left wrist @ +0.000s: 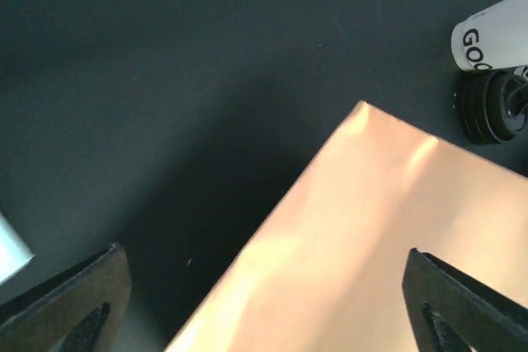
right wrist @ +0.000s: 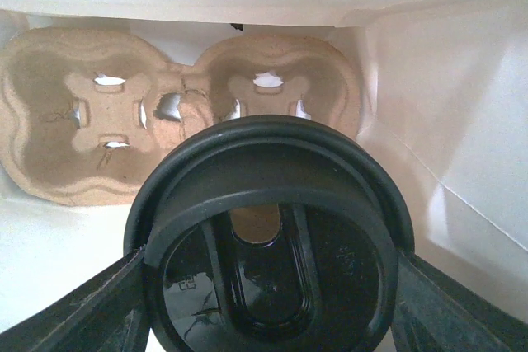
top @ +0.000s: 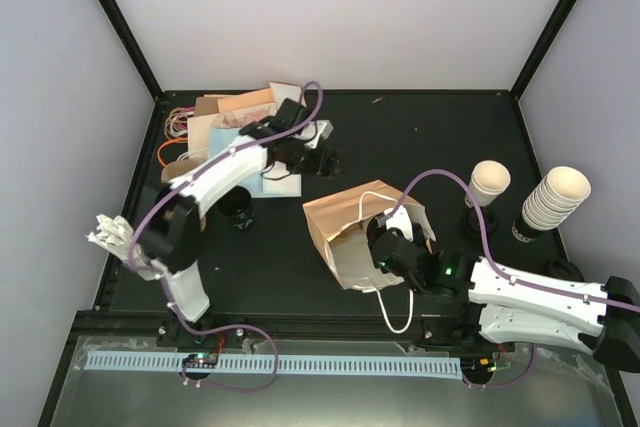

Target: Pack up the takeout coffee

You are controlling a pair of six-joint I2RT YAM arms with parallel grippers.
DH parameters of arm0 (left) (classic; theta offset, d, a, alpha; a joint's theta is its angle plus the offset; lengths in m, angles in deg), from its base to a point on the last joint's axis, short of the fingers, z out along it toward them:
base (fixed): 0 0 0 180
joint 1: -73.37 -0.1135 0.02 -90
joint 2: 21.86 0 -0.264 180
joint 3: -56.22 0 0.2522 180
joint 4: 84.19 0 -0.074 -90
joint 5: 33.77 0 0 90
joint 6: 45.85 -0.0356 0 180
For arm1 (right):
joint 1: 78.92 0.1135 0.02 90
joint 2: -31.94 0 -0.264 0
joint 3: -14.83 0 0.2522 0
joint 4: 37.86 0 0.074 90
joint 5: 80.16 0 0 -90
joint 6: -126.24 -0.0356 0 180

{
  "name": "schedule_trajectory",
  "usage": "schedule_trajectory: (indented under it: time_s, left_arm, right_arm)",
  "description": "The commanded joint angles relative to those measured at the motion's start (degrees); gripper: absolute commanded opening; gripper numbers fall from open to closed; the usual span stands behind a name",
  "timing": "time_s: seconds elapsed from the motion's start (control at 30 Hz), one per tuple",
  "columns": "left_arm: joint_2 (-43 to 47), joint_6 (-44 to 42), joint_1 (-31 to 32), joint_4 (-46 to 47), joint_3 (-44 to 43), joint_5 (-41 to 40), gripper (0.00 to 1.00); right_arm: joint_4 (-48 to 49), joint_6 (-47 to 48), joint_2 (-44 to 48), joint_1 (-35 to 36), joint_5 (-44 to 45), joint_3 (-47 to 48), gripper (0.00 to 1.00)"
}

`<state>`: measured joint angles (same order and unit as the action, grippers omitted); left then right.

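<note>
At the table [top: 420, 137] centre, paper bag [top: 340, 209]: lies on its side, mouth facing the near edge.
Takeout coffee [right wrist: 268, 228]: in the bag's mouth, its black lid facing the wrist camera, apart from the carrier.
Right gripper [right wrist: 271, 265]: fingers set wide, pressed against both sides of the lid.
Cup carrier [right wrist: 66, 121]: pulp tray at the bag's inner end.
Left gripper [left wrist: 268, 302]: spread wide, holding nothing, above the bag's far corner.
Stacked cups [top: 555, 197]: upright near the right edge.
</note>
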<state>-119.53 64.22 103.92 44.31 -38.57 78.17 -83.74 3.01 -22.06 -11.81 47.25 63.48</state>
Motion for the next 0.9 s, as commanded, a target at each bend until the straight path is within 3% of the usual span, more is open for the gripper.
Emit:
schedule_trajectory:
  time_s: [0.0,0.4,0.63,0.87]
  left_arm:
    - [-11.51,-2.0,0.08,-3.84,-12.18,7.36,0.88]
    - [-27.49,-0.33,0.33,-3.08,-23.1,13.63,0.86]
    - [-28.12,0.31,1.23,-3.01,-21.27,17.01,0.84]
    - [-24.13,3.82,1.28,3.87,-11.39,22.89,0.82]
  right_arm:
    - [0.72,-2.39,-0.02,0.11,-1.19,-1.23,0.48]
    - [1.52,-2.41,-2.33,0.12,-1.0,-1.08,0.48]
    - [3.62,-1.71,-2.89,0.12,-0.4,-1.14,0.47]
    - [6.63,0.4,-2.42,0.12,-0.09,-1.54,0.47]
